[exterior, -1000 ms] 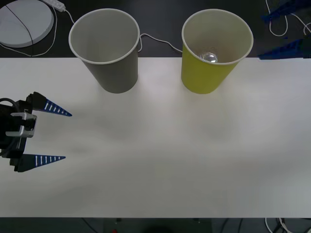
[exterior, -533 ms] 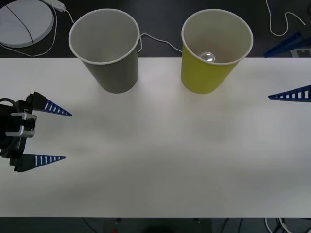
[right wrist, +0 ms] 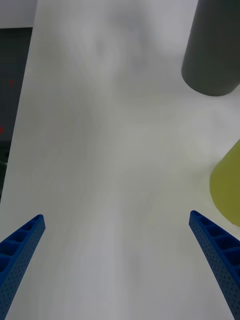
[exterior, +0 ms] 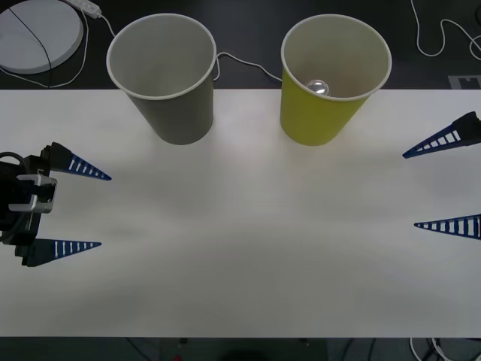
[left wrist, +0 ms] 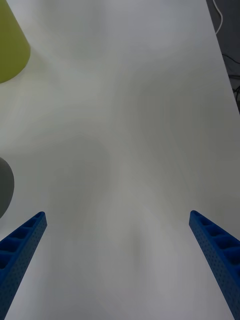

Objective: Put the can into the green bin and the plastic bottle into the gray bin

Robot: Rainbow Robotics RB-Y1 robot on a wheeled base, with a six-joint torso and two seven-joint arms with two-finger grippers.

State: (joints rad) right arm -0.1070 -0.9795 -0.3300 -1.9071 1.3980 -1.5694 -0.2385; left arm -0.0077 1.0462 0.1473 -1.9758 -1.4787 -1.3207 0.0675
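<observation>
Since a moment ago the right pincer (exterior: 445, 180) has swung back from beside the green bin (exterior: 323, 113) toward the robot, and now hangs over the worktop (exterior: 248, 241) at its right edge, well apart from that bin. Nothing else has shifted.

Both bins stand upright at the far edge of the worktop, the gray bin (exterior: 169, 98) to the left of the green bin with a gap between them. Inside the green bin lies the can (exterior: 319, 85), its silver top showing near the bottom.

Both arms reach in from the sides, their fingers pointing inward toward the middle of the worktop. The right pincer is spread wide with nothing between its fingers; from its wrist, the green bin (right wrist: 229, 186) and gray bin (right wrist: 214, 47) stand ahead of it. The left pincer (exterior: 81, 210) sits unchanged at the worktop's left edge, nearer the robot than the gray bin, also spread wide and holding nothing.
</observation>
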